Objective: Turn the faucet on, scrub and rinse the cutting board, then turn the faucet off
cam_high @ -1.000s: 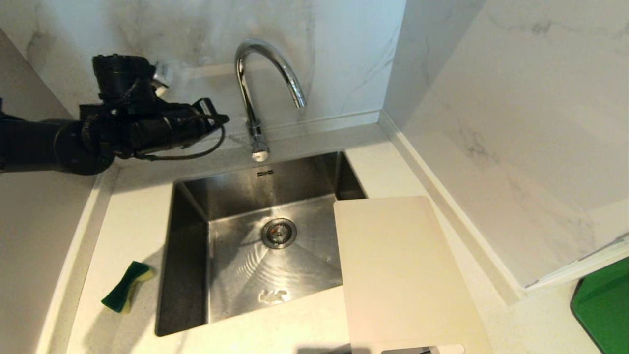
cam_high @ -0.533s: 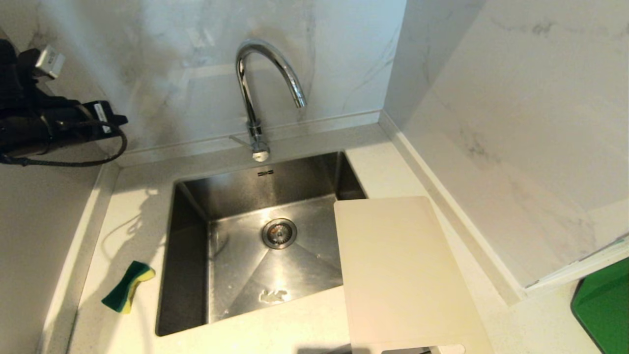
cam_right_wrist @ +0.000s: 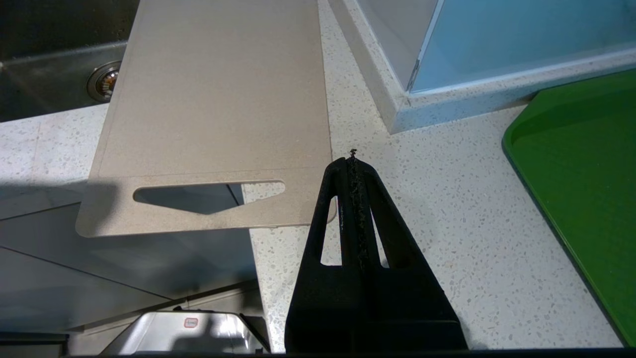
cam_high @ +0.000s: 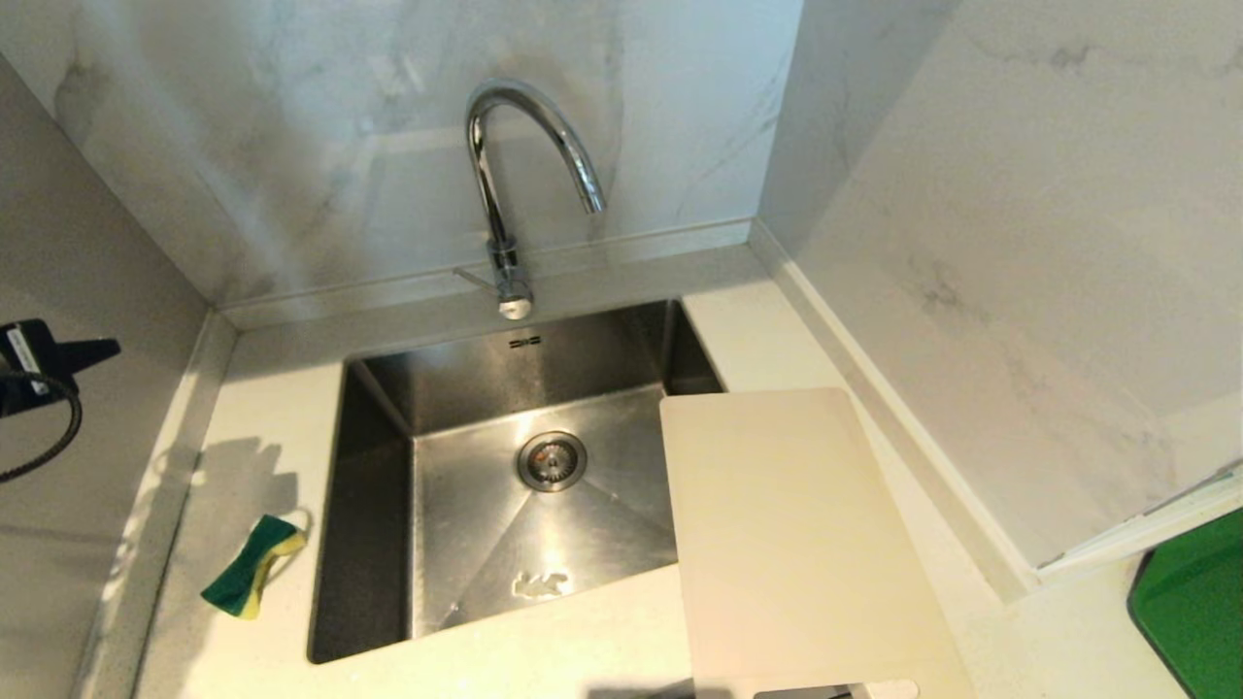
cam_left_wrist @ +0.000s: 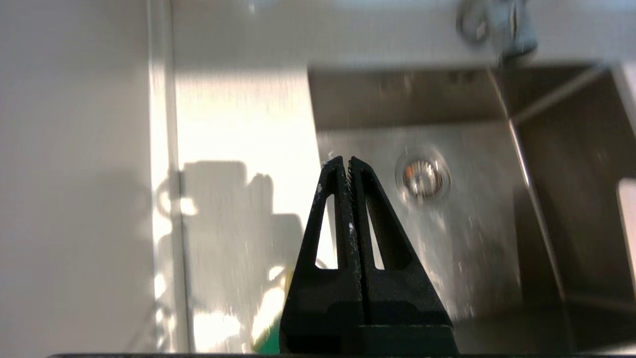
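While no water shows at the spout, the step in hand looks like drawing the left arm back from the faucet (cam_high: 505, 184) after working its lever. Largest first: the desk (cam_high: 262, 408) carries the steel sink (cam_high: 388, 544). The cutting board (cam_high: 787, 544) lies flat on the desk at the sink's right, one long edge overhanging the basin, slot handle at the near end. The faucet stands behind the sink, its thin lever (cam_high: 473, 278) pointing left at the base. A green-yellow sponge (cam_high: 251, 565) lies left of the sink. Left gripper (cam_left_wrist: 348, 166) hangs above the desk's left side w/ fingers clenched, empty. Right gripper (cam_right_wrist: 353, 161) is parked by the board's near corner, fingers clenched, empty. Advice: if the lever needs another nudge, use closed tips, slow and light. Open the fingers before reaching for the sponge.
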### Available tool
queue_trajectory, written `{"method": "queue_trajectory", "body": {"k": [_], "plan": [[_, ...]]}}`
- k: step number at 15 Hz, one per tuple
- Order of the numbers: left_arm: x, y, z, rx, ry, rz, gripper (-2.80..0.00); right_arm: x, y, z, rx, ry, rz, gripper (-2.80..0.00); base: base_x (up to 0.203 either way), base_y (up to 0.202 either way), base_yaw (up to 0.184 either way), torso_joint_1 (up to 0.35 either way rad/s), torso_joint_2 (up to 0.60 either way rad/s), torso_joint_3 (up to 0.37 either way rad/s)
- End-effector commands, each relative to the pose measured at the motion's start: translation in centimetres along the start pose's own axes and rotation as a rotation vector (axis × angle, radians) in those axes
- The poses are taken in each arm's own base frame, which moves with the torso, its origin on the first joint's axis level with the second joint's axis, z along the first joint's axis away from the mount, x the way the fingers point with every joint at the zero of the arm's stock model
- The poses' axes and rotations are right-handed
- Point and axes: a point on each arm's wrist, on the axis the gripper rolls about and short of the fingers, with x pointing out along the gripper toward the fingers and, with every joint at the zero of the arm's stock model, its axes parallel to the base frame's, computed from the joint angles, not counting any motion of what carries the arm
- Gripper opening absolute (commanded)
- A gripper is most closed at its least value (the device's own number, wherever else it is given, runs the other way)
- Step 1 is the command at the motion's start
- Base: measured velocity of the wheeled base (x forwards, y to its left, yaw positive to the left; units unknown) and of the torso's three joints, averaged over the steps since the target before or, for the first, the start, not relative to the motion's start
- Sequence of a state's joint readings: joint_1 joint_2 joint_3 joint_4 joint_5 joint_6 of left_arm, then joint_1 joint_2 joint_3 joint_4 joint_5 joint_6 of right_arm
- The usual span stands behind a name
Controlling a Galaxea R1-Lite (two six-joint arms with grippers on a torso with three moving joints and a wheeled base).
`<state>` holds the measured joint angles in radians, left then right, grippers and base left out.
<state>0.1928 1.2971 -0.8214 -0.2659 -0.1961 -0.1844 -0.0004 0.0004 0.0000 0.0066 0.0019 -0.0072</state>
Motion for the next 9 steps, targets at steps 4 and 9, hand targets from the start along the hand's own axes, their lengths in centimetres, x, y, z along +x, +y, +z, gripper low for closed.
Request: {"method": "queue_trajectory", "body": {"k": [4, 9], "plan": [[-4.2, 0.5, -5.5, -0.036, -0.004, 0.004, -2.8, 0.0, 0.0, -0.1, 0.001, 0.002, 0.0, -2.8, 0.0, 0.0, 0.0, 0.0, 0.0, 0.0], [-8.6, 0.1, -8.8, -0.038, -0.044, -0.018, -2.8, 0.0, 0.0, 0.0, 0.003, 0.002, 0.0, -2.8, 0.0, 0.0, 0.0, 0.0, 0.0, 0.0]]}}
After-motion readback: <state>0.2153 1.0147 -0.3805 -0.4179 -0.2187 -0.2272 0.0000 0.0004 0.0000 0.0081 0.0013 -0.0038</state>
